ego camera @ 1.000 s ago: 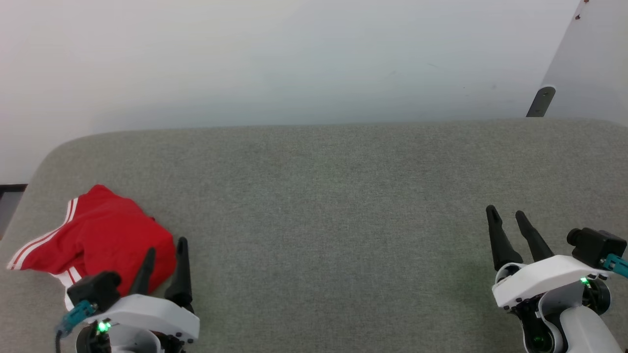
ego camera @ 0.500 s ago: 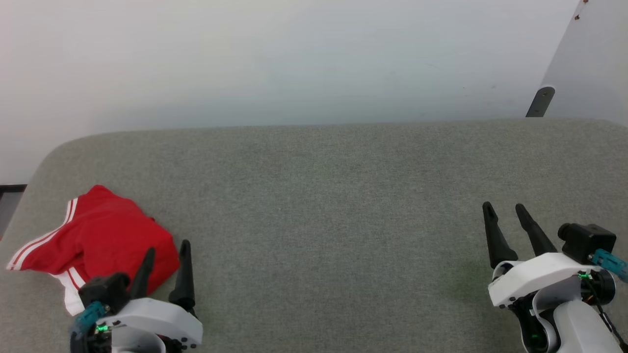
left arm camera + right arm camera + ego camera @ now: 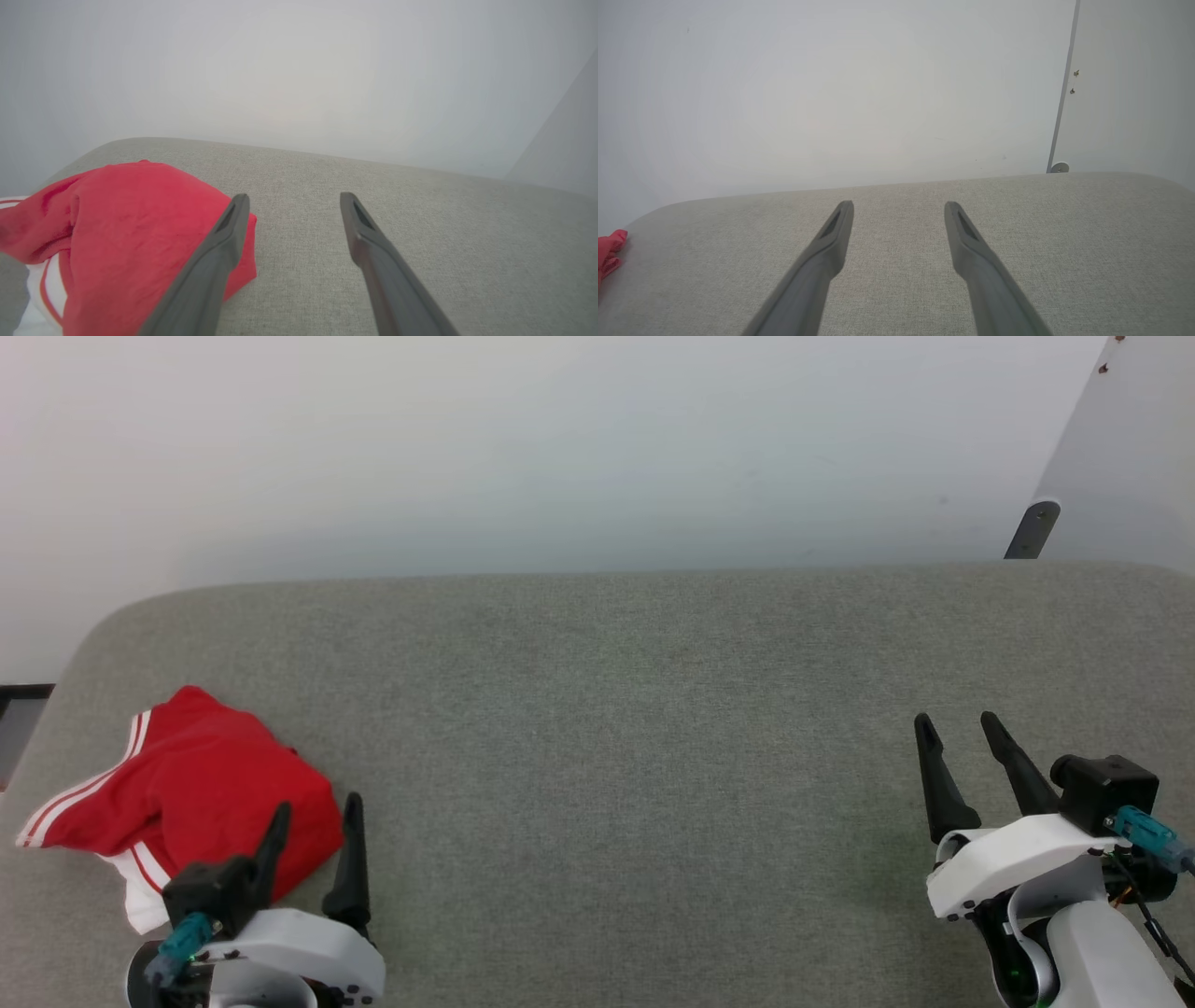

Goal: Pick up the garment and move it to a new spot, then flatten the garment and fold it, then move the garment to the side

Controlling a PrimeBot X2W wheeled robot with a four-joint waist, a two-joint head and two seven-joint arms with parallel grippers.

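Setting: plain indoor test room, lab-like.
Grey fabric-covered surface (image 3: 653, 709) against bare white wall (image 3: 560, 448); pale panel (image 3: 1139, 448) at right.

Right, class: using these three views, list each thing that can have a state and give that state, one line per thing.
garment: lying in a compact bundle at the left end of the grey padded surface, not gripped.
left end effector: open, holding nothing, close beside the garment's right edge.
right end effector: open, holding nothing, above the padding far from the garment.
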